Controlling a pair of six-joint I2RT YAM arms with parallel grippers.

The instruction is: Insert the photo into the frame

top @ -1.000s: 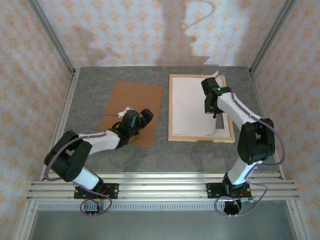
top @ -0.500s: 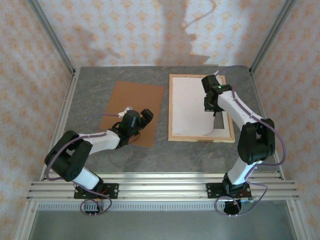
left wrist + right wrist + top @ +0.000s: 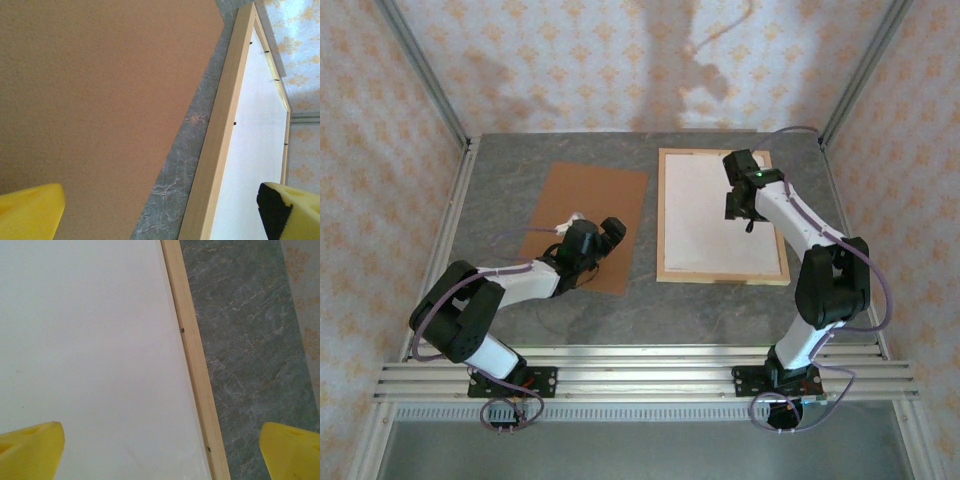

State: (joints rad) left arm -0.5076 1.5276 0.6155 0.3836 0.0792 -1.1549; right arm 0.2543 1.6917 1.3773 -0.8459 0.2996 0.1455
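The photo (image 3: 705, 215) lies white back up, flat inside the light wood frame (image 3: 720, 277) on the right half of the table. My right gripper (image 3: 745, 210) hovers open over the frame's right side; in the right wrist view its yellow fingers (image 3: 30, 450) straddle the photo (image 3: 90, 350) and the frame's right rail (image 3: 192, 355), holding nothing. My left gripper (image 3: 612, 233) is open and low over the near right part of the brown backing board (image 3: 585, 225). In the left wrist view the frame (image 3: 220, 140) and the photo (image 3: 255, 150) show to the right of the board (image 3: 100, 100).
The grey marble tabletop (image 3: 500, 190) shows as a bare strip (image 3: 185, 165) between the board and the frame. Metal posts and patterned walls enclose the table on three sides. The right arm's elbow (image 3: 830, 280) stands beside the frame's near right corner.
The photo's near right corner, lifted and curled before, has dropped flat into the frame. The right gripper has let go and moved slightly toward the back. The left arm has not moved.
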